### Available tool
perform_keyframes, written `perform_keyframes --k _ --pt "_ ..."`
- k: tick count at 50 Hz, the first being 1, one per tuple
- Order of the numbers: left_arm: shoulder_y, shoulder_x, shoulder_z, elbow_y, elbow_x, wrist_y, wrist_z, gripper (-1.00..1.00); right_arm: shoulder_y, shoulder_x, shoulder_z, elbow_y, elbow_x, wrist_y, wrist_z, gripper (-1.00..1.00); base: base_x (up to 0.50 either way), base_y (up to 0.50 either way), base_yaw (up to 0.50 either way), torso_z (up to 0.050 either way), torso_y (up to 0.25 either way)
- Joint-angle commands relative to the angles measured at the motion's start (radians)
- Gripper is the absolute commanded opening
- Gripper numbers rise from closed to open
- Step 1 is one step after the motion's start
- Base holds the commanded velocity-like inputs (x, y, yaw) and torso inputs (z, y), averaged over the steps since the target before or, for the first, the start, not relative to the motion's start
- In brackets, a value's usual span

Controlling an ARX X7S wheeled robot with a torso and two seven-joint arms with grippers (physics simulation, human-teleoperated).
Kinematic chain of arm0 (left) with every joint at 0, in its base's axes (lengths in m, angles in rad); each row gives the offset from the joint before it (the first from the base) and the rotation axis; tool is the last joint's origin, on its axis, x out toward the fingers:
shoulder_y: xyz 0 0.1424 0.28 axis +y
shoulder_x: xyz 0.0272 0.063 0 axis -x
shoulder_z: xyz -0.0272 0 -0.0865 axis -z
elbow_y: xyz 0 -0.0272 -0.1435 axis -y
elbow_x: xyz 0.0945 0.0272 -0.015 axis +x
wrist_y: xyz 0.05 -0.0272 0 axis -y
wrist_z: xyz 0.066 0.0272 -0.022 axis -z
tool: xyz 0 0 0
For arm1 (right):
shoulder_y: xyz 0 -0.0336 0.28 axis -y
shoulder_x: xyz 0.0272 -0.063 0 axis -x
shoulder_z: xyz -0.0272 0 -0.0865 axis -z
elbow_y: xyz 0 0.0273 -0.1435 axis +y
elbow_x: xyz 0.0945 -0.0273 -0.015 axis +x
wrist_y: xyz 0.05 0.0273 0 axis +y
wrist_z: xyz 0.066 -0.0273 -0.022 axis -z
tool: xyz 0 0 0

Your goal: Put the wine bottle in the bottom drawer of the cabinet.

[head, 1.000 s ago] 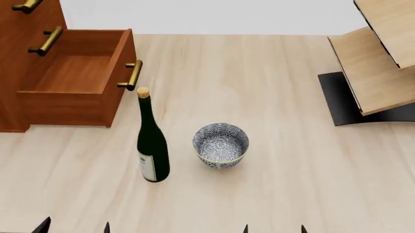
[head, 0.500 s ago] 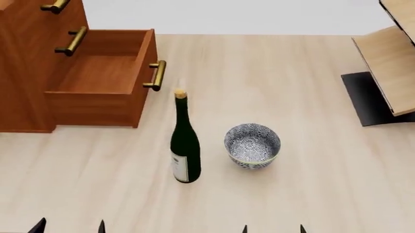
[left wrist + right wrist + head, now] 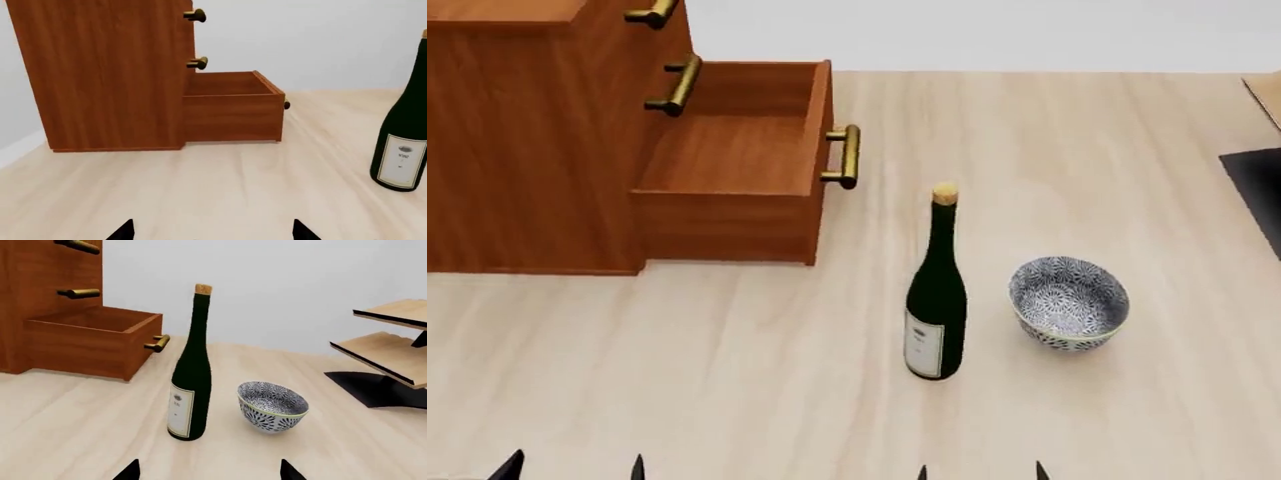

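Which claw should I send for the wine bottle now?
Probably right: the wine bottle stands nearly straight ahead of the right claw, while the left claw sits well aside, facing the cabinet.

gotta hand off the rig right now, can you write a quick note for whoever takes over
Left gripper and right gripper: both open, empty, low at the near edge of the head view.
Wine bottle stands upright on the table, untouched, with a patterned bowl beside it on the right-arm side.
Bottom drawer of the cabinet is already pulled open and looks empty.
Left: grasp the bottle, probably with the right arm, place it in the drawer.
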Motion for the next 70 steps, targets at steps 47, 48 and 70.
perform_keyframes --k 47,48,70 --pt "-0.012 -0.034 0.029 0.012 -0.108 -0.024 0.004 1.0 0.015 0.042 -0.04 -0.064 0.101 0.1 -0.019 1.0 0.0 0.16 0.0 0.0 0.0" --pt "-0.007 -0.04 0.035 0.048 -0.098 -0.049 -0.01 1.0 0.013 0.045 -0.036 -0.085 0.108 0.111 -0.019 1.0 0.0 0.0 0.0 0.0 0.0" --pt "-0.056 -0.154 0.0 0.679 -0.223 -0.646 -0.153 1.0 0.033 0.119 -0.018 -0.494 0.137 0.425 0.01 1.0 0.0 0.0 0.0 0.0 0.0"
